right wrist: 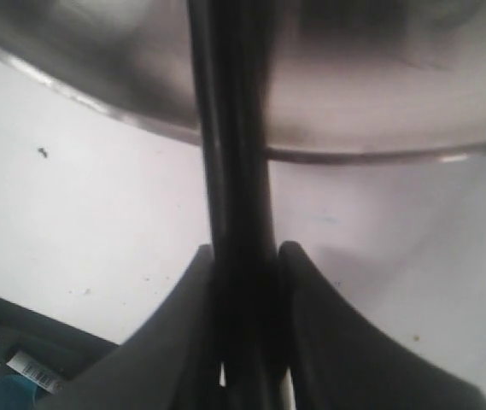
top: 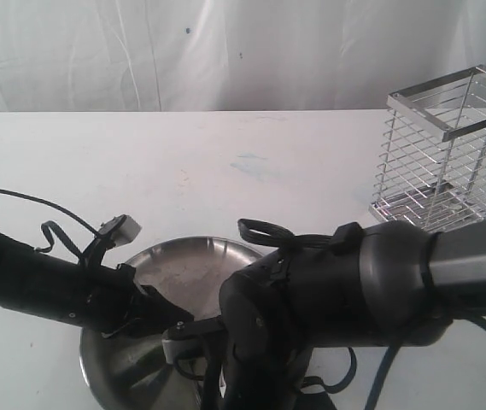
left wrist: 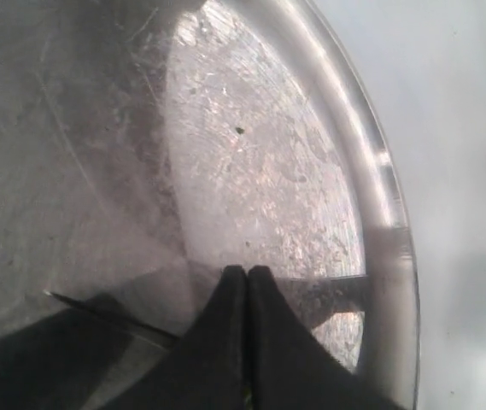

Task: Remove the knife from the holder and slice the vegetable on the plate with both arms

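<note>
- Right wrist view: right gripper point(right wrist: 244, 256) clamped on the knife point(right wrist: 234, 128); both fingers press its slim dark body.
- Knife runs out from the jaws across the near rim of the plate point(right wrist: 379, 102), over the steel. Tip out of frame.
- Left wrist view: left gripper point(left wrist: 247, 275) with fingertips pressed together, nothing between them, hanging low over the plate's scratched floor near its rim.
- A thin dark pointed line shows beside this gripper's shadow; can't tell what it is.
- Exterior view: left arm point(top: 29, 278) and right arm point(top: 379, 282) meet above the plate's near half and hide most of it.
- Holder point(top: 447, 162) stands upright at the far right of the table point(top: 183, 162), well apart from the plate.
- Table is matte white with a faint bluish smudge point(top: 255, 166) near the middle.
- Pale wrinkled sheet point(top: 225, 51) backs the whole scene.
- Past the table's edge, in the right wrist view, a dark surface carries a barcode label point(right wrist: 27, 367).
</note>
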You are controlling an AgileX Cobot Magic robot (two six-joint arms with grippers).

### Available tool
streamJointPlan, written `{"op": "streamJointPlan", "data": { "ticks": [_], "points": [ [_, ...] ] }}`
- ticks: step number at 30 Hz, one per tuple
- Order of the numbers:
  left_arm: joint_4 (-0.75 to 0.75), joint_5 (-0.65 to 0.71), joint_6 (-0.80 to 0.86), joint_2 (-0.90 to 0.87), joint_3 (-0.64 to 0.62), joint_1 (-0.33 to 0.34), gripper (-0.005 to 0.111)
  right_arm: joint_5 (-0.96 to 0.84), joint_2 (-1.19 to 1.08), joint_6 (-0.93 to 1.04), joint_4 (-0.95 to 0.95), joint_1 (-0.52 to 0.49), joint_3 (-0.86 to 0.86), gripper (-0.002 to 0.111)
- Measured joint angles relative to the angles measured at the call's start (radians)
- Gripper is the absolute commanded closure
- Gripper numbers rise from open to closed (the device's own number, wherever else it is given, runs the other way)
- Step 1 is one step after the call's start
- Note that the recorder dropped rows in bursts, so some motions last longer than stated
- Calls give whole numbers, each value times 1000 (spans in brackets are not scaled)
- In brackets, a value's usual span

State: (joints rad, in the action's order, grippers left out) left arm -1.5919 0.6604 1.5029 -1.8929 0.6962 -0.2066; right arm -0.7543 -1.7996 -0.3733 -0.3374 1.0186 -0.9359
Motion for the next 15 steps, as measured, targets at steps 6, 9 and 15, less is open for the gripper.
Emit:
{"op": "streamJointPlan", "data": {
  "ticks": [6,9,15],
  "points": [
    [-19,-12,-14,3,-13,0,107,5,2,0,-15,0,0,108],
    [-19,-16,-29,6,-13,0,107,5,2,2,-15,0,0,108],
    [19,4,-31,0,55,-2,107,5,-1,-2,-23,0,4,108]
  ]
}}
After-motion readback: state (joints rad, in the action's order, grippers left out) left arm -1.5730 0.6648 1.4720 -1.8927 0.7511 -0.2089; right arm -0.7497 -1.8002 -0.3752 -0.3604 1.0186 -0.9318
